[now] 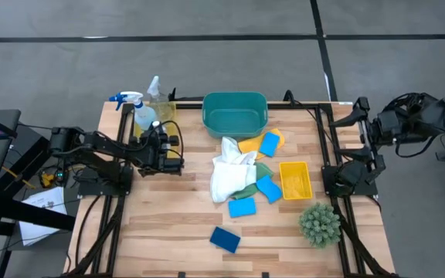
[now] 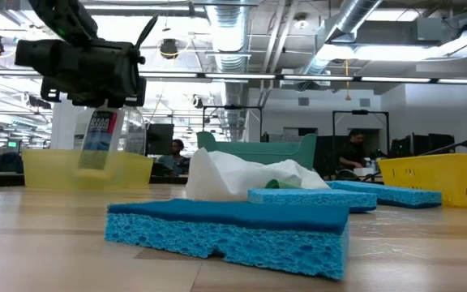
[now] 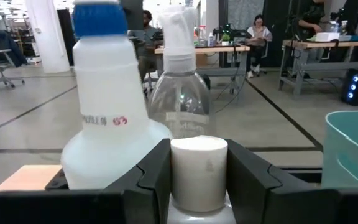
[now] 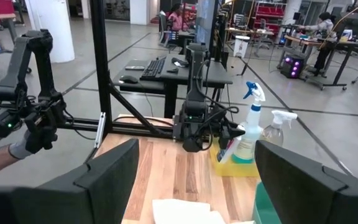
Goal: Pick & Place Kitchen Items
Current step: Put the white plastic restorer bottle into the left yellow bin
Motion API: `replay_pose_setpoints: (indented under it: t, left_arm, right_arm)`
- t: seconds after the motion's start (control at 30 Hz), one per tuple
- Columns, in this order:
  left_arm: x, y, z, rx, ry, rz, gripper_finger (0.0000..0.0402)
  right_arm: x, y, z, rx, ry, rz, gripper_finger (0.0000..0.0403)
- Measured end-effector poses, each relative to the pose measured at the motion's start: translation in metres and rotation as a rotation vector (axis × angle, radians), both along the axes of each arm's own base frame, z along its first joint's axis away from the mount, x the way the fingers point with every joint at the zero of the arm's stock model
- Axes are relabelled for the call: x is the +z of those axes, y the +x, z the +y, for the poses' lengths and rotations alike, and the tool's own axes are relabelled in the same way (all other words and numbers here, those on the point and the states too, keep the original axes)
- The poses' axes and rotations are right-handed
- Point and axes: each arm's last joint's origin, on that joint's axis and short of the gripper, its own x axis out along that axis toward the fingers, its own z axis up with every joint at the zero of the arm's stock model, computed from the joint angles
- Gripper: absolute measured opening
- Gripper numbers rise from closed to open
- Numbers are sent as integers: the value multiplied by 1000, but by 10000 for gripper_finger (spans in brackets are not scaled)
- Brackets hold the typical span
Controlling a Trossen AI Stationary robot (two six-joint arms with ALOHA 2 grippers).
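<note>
At upper left of the high view: I see my left gripper (image 1: 157,128) over the yellow tray (image 1: 154,114) beside the blue-trigger clear spray bottle (image 1: 144,116) and the small clear bottle (image 1: 159,96).
Left grip: my left wrist view shows the dark fingers (image 3: 157,177) closed partway around the white cap of the small labelled white bottle (image 3: 197,171); I have hold of it.
Low view only: upper left, the same bottle (image 2: 97,139) hangs tilted under the gripper, clear of the tabletop, behind the tray's near yellow wall (image 2: 132,170). Its blue-and-white label carries writing I cannot read.
Readable writing: on the spray bottle (image 3: 107,118) in the left wrist view there is a small red printed line; the letters are too blurred for me to make out. The clear bottle (image 3: 180,93) behind has a pale label, also unreadable.
Right arm: parked at the right edge of the high view; my right gripper (image 4: 194,180) stands wide open and holds nothing.
Centre of the high view: white cloth (image 1: 229,174), yellow cloth (image 1: 252,144) and green cloth (image 1: 259,171) heaped below the teal basin (image 1: 235,113), with light-blue sponges (image 1: 242,206) among them.
Lower centre: dark-blue sponge (image 1: 225,239) alone on the table (image 1: 161,224); it fills the low view's foreground.
Right side: second yellow tray (image 1: 295,180), spiky green plant (image 1: 320,223) below it.
Room: people at desks show in the wrist and low views.
</note>
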Motion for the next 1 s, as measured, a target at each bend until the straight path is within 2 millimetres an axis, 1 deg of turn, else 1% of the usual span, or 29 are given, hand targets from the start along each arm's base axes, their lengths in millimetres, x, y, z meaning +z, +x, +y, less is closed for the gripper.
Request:
replay_pose_setpoints:
  t: [0.37, 0.57, 1.0]
  left_arm:
    - [-2, -2, 6, 34, 0, -8, 108]
    - [-2, 1, 11, 58, 3, -57, 108]
    - [-2, 5, 15, 72, -1, -48, 108]
  right_arm:
    - [2, 1, 1, -7, -28, -15, 311]
    - [5, 2, 2, -4, -38, -37, 311]
    - [5, 2, 2, 0, -56, -37, 311]
